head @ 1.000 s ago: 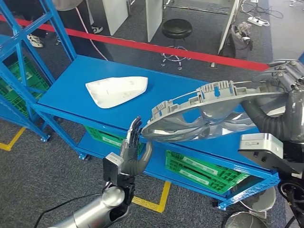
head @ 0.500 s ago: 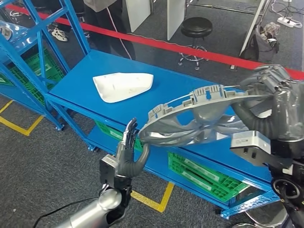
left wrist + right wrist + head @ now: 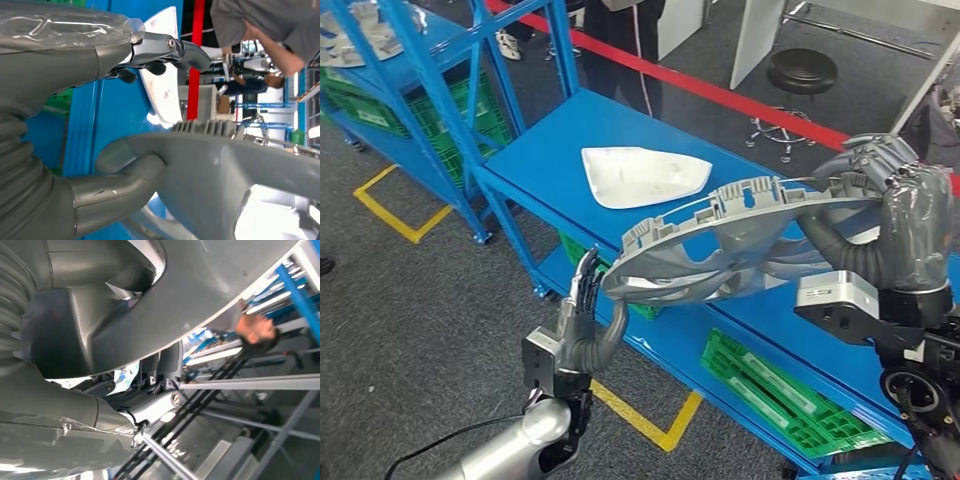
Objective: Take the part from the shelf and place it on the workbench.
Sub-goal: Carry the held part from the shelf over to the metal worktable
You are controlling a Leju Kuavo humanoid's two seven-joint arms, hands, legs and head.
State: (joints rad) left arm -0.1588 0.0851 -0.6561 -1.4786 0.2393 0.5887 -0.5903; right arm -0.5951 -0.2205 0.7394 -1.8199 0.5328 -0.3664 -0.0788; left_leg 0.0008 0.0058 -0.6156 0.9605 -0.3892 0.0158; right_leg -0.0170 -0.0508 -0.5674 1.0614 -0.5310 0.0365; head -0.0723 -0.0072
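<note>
Workshop floor of dark grey carpet (image 3: 433, 300) with yellow tape markings (image 3: 652, 425) and a red barrier line (image 3: 743, 100). A blue steel workbench (image 3: 546, 160) stands ahead, with green plastic crates (image 3: 780, 385) on its lower shelf. To its left stands a blue shelf rack (image 3: 410, 60), also holding green crates. A black round stool (image 3: 801, 72) stands beyond the barrier, and a person in dark trousers (image 3: 629, 50) stands at the far side of the bench.

A white moulded panel (image 3: 644, 175) lies flat on the workbench top, well apart from both hands.

The task part, a large grey plastic housing (image 3: 727, 245) with ribbed tabs along its upper edge, is held in the air above the front edge of the workbench, roughly level and not resting on the surface.

Right hand (image 3: 882, 175): grips the right end of the housing. In the right wrist view the thumb (image 3: 94, 270) lies against the part's grey underside and the fingers wrap the other face.

Left hand (image 3: 588, 315): fingers (image 3: 584, 285) upright and spread, thumb (image 3: 616, 325) hooked under the left tip of the housing. The left wrist view shows the thumb pressed against the part's underside while the fingers stand off above it; it supports the part and does not clasp it.
</note>
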